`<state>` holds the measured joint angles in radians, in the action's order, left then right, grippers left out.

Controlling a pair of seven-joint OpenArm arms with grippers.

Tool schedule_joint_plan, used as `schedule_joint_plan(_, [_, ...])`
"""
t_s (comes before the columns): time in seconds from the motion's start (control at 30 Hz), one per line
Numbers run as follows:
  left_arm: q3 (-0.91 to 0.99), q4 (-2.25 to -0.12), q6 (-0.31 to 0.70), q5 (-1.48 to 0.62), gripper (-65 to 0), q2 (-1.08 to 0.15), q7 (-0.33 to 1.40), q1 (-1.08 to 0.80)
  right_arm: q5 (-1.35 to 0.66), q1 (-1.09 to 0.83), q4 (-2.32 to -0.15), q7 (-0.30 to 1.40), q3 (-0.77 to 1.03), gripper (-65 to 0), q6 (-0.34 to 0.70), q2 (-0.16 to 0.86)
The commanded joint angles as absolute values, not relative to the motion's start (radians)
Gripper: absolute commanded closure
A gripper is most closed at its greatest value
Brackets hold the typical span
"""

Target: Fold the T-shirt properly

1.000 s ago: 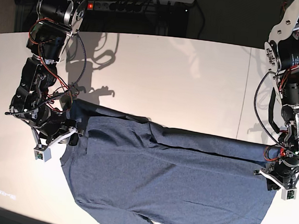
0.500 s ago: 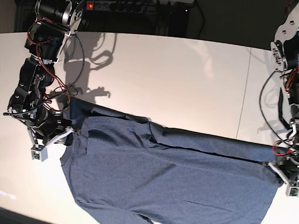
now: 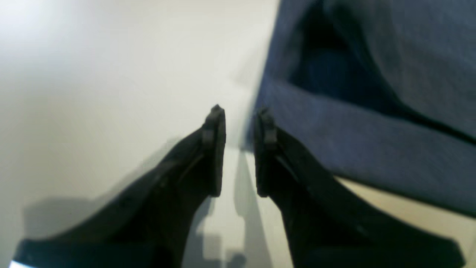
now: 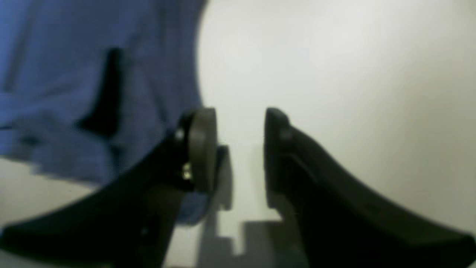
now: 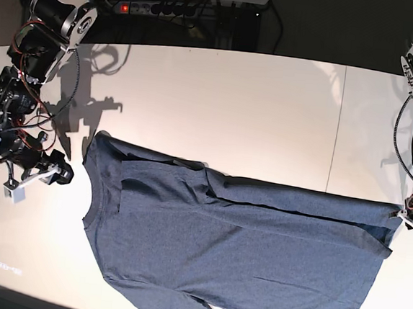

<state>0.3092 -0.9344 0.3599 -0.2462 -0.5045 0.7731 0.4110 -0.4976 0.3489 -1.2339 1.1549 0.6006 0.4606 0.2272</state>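
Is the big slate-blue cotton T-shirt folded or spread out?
Partly folded: the slate-blue cotton T-shirt has its far edge doubled over in a long band, the rest lying flat on the white table.

- You are looking at a robotics lab or test bench, not a home.
- A bare white counter (image 5: 254, 108) fills the base view, set against a dark backdrop.
- Two robot arms (image 5: 25, 73) with exposed red and black wiring flank it.
- A power strip (image 5: 161, 9) with a lit red switch lies behind the counter among loose cables.
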Motion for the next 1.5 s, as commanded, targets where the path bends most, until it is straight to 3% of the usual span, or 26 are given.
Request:
schedule_joint_plan(0.0, [0.313,-0.949,0.375,-0.276,-16.8,-0.527,0.784,0.44,-0.542,0.373,-1.248,1.17,0.62,-22.5,0.52,0.244])
schedule_joint_plan(0.23, [0.313,-0.949,0.373,-0.373,-16.8,-0.527,0.912,0.44,-0.587,0.344,-1.248,1.232,0.702,-22.5,0.497,0.244])
schedule_joint_plan(0.5, [0.32,-0.949,0.298,-0.498,-16.8,-0.535,0.948,0.44,-0.693,0.233,-1.248,1.235,0.703,-22.5,0.493,0.243])
schedule_joint_plan(0.77, [0.487,-0.948,0.292,-0.543,-16.8,-0.53,0.976,0.439,-0.727,0.221,-1.246,1.227,0.703,-22.5,0.493,0.217])
schedule_joint_plan(1.13, [0.582,-0.72,0.295,-0.59,-16.8,-0.53,0.953,0.441,-0.729,0.221,-1.246,1.216,0.703,-22.5,0.493,0.165])
schedule_joint_plan(1.47, [0.582,-0.716,0.296,-0.617,-16.8,-0.529,0.888,0.468,-0.696,0.222,-1.246,1.208,0.703,-22.5,0.493,0.165])
